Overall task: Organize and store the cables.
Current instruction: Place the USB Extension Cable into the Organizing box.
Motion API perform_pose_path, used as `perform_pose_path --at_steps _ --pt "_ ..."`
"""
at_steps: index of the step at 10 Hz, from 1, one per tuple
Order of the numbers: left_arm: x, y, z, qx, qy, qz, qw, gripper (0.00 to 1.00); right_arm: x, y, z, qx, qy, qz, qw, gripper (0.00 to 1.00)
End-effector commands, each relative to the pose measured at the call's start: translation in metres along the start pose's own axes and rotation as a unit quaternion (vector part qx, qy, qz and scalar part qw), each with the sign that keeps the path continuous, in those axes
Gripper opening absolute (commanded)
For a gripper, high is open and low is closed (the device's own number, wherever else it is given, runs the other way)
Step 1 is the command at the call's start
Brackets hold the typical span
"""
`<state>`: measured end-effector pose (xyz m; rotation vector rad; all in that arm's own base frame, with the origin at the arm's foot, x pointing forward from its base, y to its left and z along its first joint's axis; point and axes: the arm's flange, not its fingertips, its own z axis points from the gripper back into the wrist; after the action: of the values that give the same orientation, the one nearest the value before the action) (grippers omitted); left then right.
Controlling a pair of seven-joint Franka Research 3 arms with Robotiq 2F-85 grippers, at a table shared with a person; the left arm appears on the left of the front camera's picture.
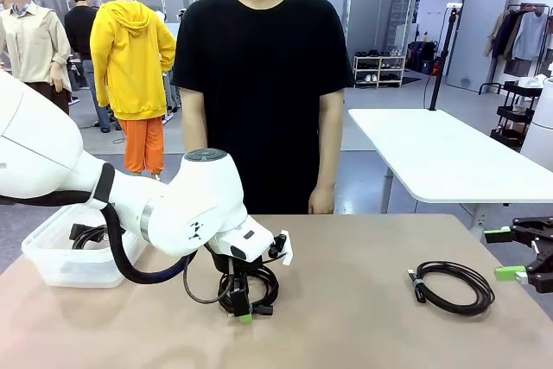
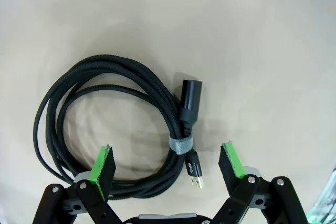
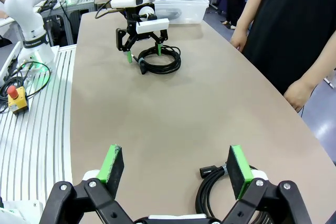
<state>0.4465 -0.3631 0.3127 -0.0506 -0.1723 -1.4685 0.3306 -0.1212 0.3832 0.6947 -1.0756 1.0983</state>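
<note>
Left wrist view: left hand (image 2: 167, 156) hangs spread above coiled cable (image 2: 170, 115).

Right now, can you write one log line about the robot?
left fingers: open, straddling coiled cable | right fingers: open, near second cable | bin: third cable inside

Our left arm (image 1: 186, 205) is glossy white with rounded joints, a dark grey cap (image 1: 206, 155) and a thick black hose (image 1: 130, 267). The left gripper (image 2: 167, 162) and right gripper (image 3: 176, 166) are black linkages with silver screws (image 3: 61, 187) and green pads (image 2: 101, 164).
</note>
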Motion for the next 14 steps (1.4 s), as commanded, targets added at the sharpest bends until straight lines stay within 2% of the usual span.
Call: perform_pose_path --at_steps 1,2,3,4,7,9,10,13,14 --pt "0.011 0.005 -0.006 0.002 0.004 0.013 1.0 0.69 0.003 -0.002 -0.001 -0.004 -0.008 -0.013 1.0 1.0" --pt "0.014 0.006 -0.008 0.001 0.007 0.009 1.0 0.42 0.003 -0.002 -0.001 -0.004 -0.008 -0.013 1.0 1.0" --pt "0.017 0.008 -0.009 -0.001 0.012 0.006 1.0 0.09 0.003 -0.002 -0.001 -0.004 -0.008 -0.013 1.0 1.0" --pt "0.017 0.008 -0.009 -0.002 0.019 0.012 1.0 0.0 0.003 -0.002 -0.001 -0.004 -0.008 -0.013 1.0 1.0" --pt "0.018 0.005 -0.004 -0.009 0.026 0.012 1.0 0.03 0.003 -0.002 -0.001 -0.004 -0.008 -0.013 1.0 1.0" --pt "0.018 0.003 0.008 -0.012 0.03 0.007 0.999 0.0 0.003 -0.002 -0.001 -0.004 -0.008 -0.013 1.0 1.0" --pt "0.015 0.0 0.025 -0.011 0.021 -0.005 1.0 0.0 0.003 -0.002 -0.001 -0.004 -0.008 -0.013 1.0 1.0" --pt "-0.002 -0.005 0.09 0.0 0.036 -0.057 0.998 0.0 0.003 -0.002 -0.001 -0.004 -0.008 -0.013 1.0 1.0" --pt "-0.007 -0.006 0.102 0.005 0.039 -0.069 0.997 0.1 0.003 -0.002 -0.001 -0.004 -0.008 -0.013 1.0 1.0"
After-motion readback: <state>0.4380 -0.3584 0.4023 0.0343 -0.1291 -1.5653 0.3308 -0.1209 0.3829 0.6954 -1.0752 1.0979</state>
